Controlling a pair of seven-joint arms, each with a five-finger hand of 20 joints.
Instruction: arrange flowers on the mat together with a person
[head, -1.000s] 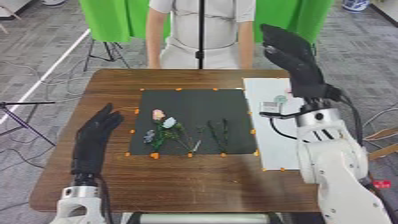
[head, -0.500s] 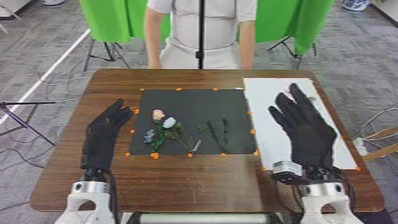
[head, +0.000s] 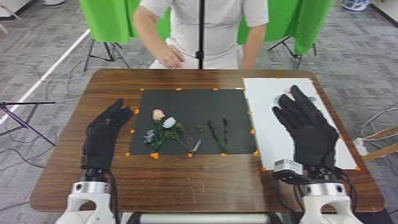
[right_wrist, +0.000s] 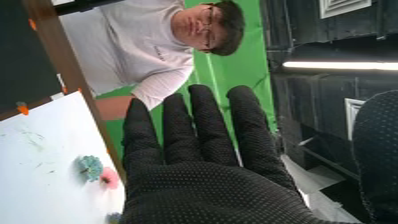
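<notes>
Flowers are on the black mat (head: 191, 102), left of its middle: pink bloom (head: 158, 114) farthest out, white bloom (head: 169, 122) just nearer, bluish bloom (head: 149, 135) at the left, green stems and leaves running toward the near edge. Thin light-coloured piece (head: 196, 145) by the stems, too small to identify. Two dark green sprigs (head: 224, 134) lie right of the bunch, roughly parallel, lengthwise.

Orange tabs (head: 179, 89) around the mat edge. White sheet (head: 265, 117) sits along the mat's right side. Toward its far end, blue-green flower (right_wrist: 91, 168) with coral flower (right_wrist: 108, 179) right beside it; a third bluish one (right_wrist: 114, 218) is cut off at the right wrist view's edge.

Right hand (head: 313, 142) is over the white sheet, wide, fingers straight and spread, nothing held. Left hand (head: 105, 131) is left of the mat, above the brown worktop (head: 178, 182), about half open, fingers extended, nothing held. Neither touches the flowers on the mat.

Beyond the worktop: green backdrop (head: 107, 22), upright black pole (head: 201, 30), grey floor (head: 40, 125).
</notes>
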